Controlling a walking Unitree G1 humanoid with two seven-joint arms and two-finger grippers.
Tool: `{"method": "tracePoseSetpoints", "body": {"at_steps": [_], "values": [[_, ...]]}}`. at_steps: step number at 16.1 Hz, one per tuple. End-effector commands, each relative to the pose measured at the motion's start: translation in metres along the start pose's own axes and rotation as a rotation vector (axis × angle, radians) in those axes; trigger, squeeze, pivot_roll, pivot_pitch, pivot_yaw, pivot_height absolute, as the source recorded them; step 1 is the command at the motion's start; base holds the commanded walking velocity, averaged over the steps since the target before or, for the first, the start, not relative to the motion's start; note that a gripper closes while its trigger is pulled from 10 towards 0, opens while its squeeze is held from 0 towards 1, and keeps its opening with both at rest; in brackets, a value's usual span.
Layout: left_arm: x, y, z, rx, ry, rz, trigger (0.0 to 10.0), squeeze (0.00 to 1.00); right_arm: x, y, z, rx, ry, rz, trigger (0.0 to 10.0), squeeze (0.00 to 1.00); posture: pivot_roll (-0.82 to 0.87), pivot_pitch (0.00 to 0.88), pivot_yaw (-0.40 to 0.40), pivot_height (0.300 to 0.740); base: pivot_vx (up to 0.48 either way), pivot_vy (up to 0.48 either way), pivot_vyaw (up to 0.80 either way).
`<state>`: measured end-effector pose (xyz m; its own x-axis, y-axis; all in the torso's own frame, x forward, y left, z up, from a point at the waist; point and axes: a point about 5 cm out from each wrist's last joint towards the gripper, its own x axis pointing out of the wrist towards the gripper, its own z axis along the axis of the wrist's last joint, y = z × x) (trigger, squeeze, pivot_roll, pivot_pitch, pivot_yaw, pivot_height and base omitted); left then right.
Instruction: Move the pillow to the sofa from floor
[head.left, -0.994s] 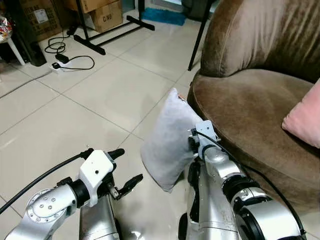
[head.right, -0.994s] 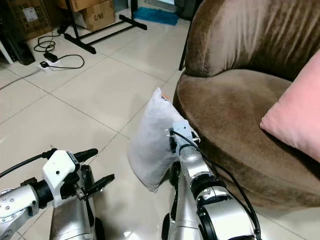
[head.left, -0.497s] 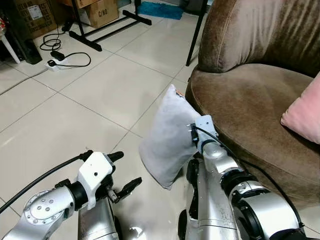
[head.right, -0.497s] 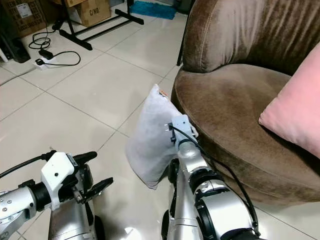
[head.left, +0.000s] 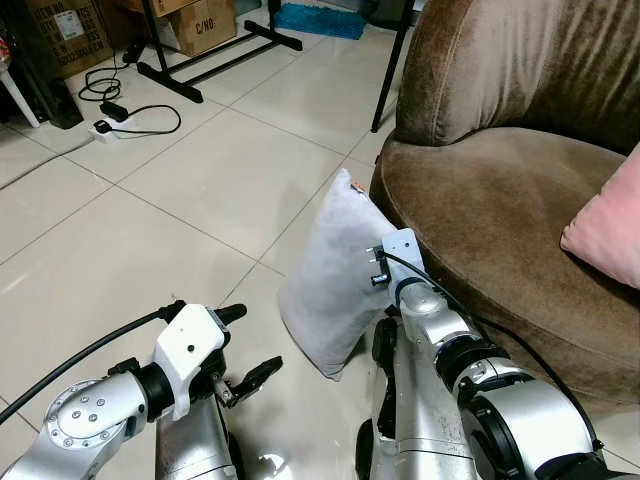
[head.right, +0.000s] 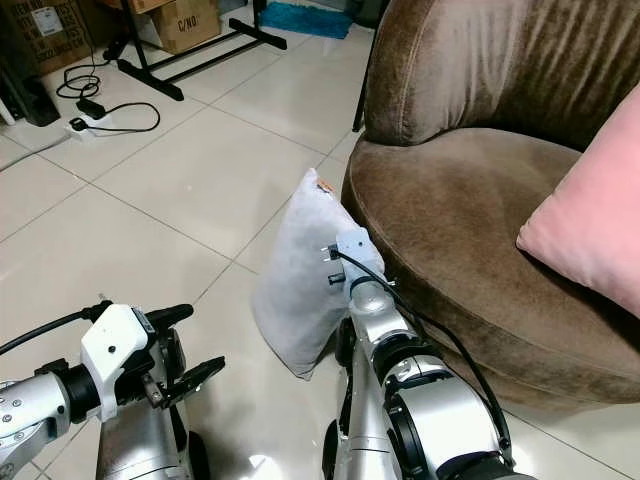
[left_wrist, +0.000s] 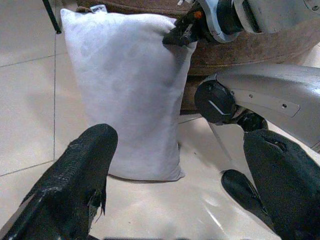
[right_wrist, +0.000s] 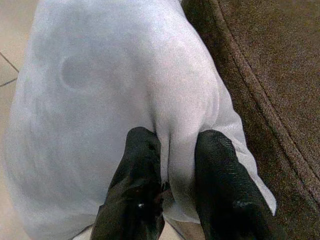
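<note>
A pale grey pillow (head.left: 335, 270) stands on end on the tiled floor, leaning against the front of the brown sofa (head.left: 500, 190). My right gripper (right_wrist: 172, 185) is shut on a fold of the pillow (right_wrist: 125, 85) at its sofa-side edge; its two black fingers (right_wrist: 142, 160) pinch the fabric. My left gripper (head.left: 250, 345) is open, low over the floor to the pillow's left and apart from it. In the left wrist view the pillow (left_wrist: 125, 90) lies ahead between the open fingers (left_wrist: 85, 165).
A pink cushion (head.left: 605, 225) rests on the sofa seat at the right. Cables and a power strip (head.left: 105, 125) lie on the floor at far left, beside a black stand base (head.left: 200, 70) and cardboard boxes (head.left: 195, 20).
The right gripper with the pinched pillow edge has risen slightly and shifted left. The camera tilted a little over the first half second. The left arm has hardly moved.
</note>
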<state>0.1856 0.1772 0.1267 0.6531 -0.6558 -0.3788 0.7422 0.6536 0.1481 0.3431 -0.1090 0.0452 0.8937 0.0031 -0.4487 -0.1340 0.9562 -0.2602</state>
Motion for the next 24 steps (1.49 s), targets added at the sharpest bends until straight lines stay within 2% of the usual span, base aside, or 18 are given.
{"method": "tracePoseSetpoints", "body": {"at_steps": [1, 4, 5, 8, 11, 14, 15, 16, 17, 18, 22, 24], "values": [[0.000, 0.000, 0.003, 0.019, -0.002, -0.011, 10.0, 0.00, 0.000, 0.003, 0.000, -0.018, 0.006, 0.017, 0.0, 0.00, -0.02, 0.069, -0.062, 0.420, 0.000, 0.000, 0.00], [-0.002, 0.001, 0.001, 0.015, -0.001, 0.026, 10.0, 0.00, -0.001, 0.008, -0.001, -0.016, 0.004, 0.047, 0.0, 0.00, -0.01, 0.042, -0.072, 0.420, 0.000, 0.000, 0.00], [-0.003, 0.000, -0.001, 0.007, 0.003, 0.055, 10.0, 0.00, -0.001, 0.013, 0.000, 0.006, -0.004, 0.083, 0.0, 0.00, 0.01, 0.000, -0.087, 0.420, 0.000, 0.000, 0.00], [-0.012, 0.000, -0.006, -0.013, 0.009, 0.150, 10.0, 0.00, -0.006, 0.034, 0.000, 0.046, -0.027, 0.213, 0.0, 0.00, 0.03, 0.000, -0.101, 0.420, 0.000, 0.000, 0.00], [-0.015, 0.008, -0.009, -0.020, 0.002, 0.235, 10.0, 0.00, -0.010, 0.050, 0.002, 0.078, -0.066, 0.314, 0.0, 0.00, 0.04, 0.000, -0.105, 0.420, 0.000, 0.000, 0.00], [-0.012, 0.021, -0.010, -0.003, -0.015, 0.300, 10.0, 0.00, -0.012, 0.052, 0.017, 0.175, -0.149, 0.358, 0.0, 0.00, 0.03, 0.000, -0.101, 0.420, 0.000, 0.000, 0.00], [-0.009, 0.027, -0.006, 0.006, -0.027, 0.334, 10.0, 0.00, -0.013, 0.049, 0.031, 0.233, -0.231, 0.365, 10.0, 0.00, 0.01, 0.000, -0.090, 0.420, 0.000, 0.000, 0.00], [-0.006, 0.041, 0.004, 0.043, -0.048, 0.419, 10.0, 0.00, -0.026, 0.029, 0.059, 0.360, -0.403, 0.362, 10.0, 0.00, -0.03, 0.000, -0.067, 0.420, 0.000, 0.000, 0.00], [-0.005, 0.046, 0.008, 0.057, -0.058, 0.446, 10.0, 0.00, -0.033, 0.020, 0.067, 0.391, -0.462, 0.361, 10.0, 0.00, -0.03, 0.000, -0.065, 0.420, 0.000, 0.000, 0.00], [-0.001, 0.048, 0.014, 0.071, -0.078, 0.469, 10.0, 0.00, -0.051, 0.001, 0.067, 0.451, -0.507, 0.307, 10.0, 0.00, -0.05, 0.000, -0.049, 0.425, 0.000, 0.000, 0.00], [0.007, 0.044, 0.021, 0.093, -0.100, 0.495, 10.0, 0.00, -0.085, -0.028, 0.057, 0.560, -0.524, 0.167, 10.0, 0.00, -0.07, 0.000, -0.049, 0.460, 0.000, 0.000, 0.00], [0.008, 0.046, 0.025, 0.079, -0.130, 0.542, 10.0, 0.00, -0.097, -0.033, 0.062, 0.572, -0.519, 0.165, 10.0, 0.00, -0.07, 0.000, -0.047, 0.475, 0.000, 0.000, 0.00]]}}
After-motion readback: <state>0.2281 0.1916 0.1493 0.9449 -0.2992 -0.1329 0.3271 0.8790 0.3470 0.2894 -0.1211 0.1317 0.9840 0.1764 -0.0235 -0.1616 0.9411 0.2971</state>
